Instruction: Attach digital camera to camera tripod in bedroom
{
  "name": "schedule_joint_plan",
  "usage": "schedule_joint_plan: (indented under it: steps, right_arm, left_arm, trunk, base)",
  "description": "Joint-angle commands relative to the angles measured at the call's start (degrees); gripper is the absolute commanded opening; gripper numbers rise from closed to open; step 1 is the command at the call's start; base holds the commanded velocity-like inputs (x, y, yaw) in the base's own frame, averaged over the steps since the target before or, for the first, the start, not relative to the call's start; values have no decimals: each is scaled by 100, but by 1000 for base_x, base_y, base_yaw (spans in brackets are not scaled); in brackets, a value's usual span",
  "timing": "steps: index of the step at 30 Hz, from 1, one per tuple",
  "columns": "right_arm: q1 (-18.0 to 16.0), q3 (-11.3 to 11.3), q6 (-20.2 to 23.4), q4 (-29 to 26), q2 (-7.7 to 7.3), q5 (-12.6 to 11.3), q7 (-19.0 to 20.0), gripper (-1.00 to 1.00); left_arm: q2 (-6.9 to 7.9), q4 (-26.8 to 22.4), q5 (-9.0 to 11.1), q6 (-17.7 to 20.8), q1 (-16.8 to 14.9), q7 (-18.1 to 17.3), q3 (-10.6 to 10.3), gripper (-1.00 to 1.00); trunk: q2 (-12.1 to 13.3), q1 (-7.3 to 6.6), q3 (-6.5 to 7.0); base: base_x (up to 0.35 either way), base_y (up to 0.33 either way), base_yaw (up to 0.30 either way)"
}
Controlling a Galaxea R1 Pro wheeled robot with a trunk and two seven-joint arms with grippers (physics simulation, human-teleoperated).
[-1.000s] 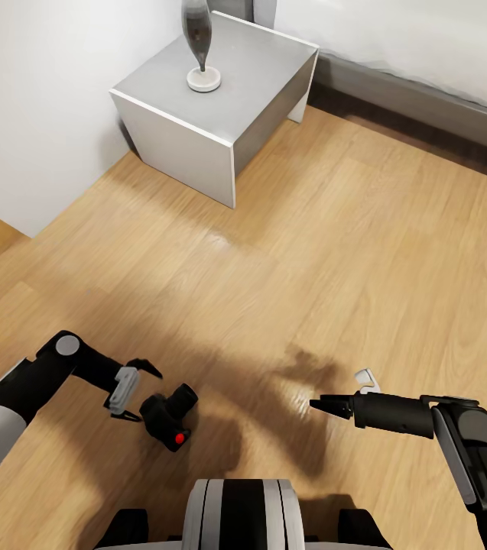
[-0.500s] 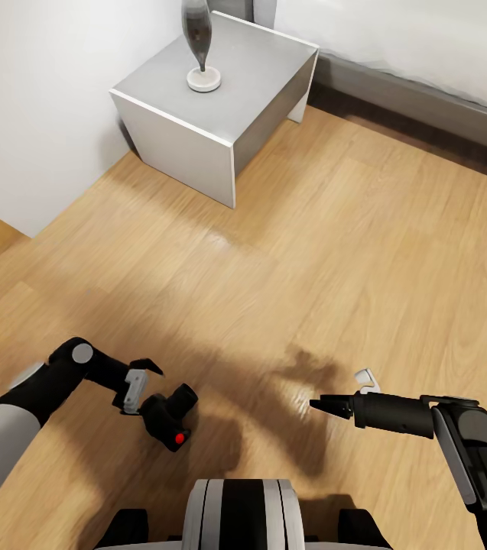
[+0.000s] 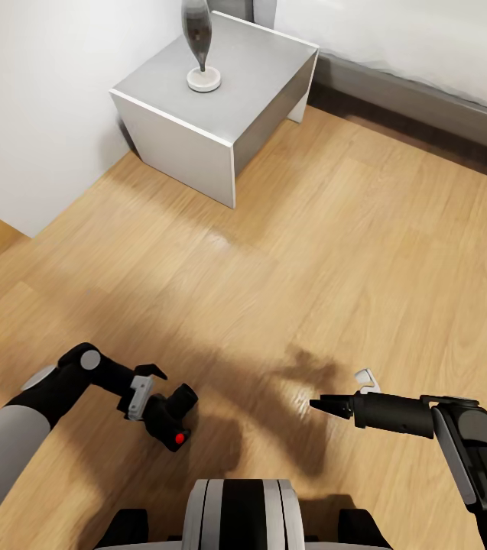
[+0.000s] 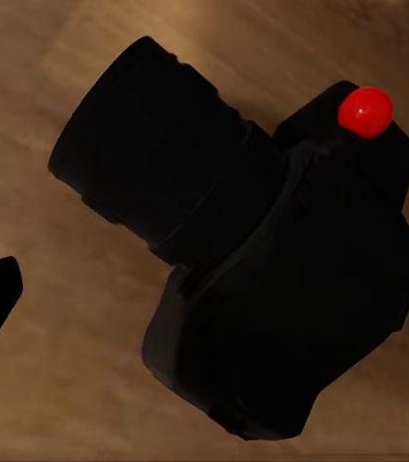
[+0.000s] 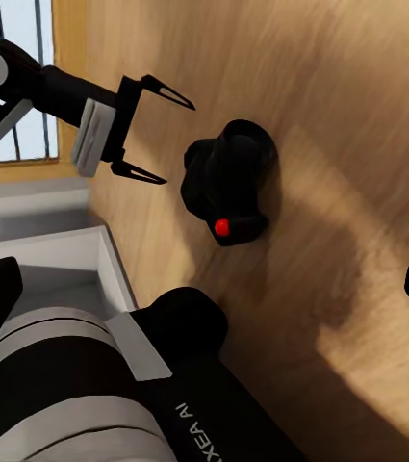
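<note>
Where plank floor point(image 3: 335, 252) spreads: one digital camera point(image 3: 168, 416), one spread left tool point(image 3: 151, 396) beside it, one right tool point(image 3: 319, 403), grip unclear.

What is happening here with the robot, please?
The robot's left gripper, its fingers open, is right at the digital camera, which lies on the wood floor in front of its base. The jaws have not closed on the camera. The right gripper hangs idle over the floor; whether it is open or shut is unclear. Ahead stand a white bedside table and the bed.
</note>
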Motion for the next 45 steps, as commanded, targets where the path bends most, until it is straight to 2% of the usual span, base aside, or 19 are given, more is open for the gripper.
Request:
schedule_joint_plan:
  steps: [1,15,26,45]
  right_arm:
    - [-2,-2,32,-1,-1,-8,10,100]
    - [-2,-2,32,1,-1,-11,9,100]
    - [-2,-2,32,1,-1,-7,8,100]
    - [-2,-2,32,1,-1,-9,10,100]
  left_arm:
    - [13,-5,-17,-40,-2,0,-15,100]
    - [34,15,-32,-50,-2,-33,-23,100]
    - [54,67,-119,-50,-2,-86,-29,100]
    - [36,428,-164,-55,-2,-92,-29,100]
  trunk:
    - [-1,-1,-3]
    - [-1,-1,-3]
    - [-1,-1,-3]
    - [-1,-1,-3]
  base:
    - [0,0,0]
    - [0,0,0]
    - [0,0,0]
    - [0,0,0]
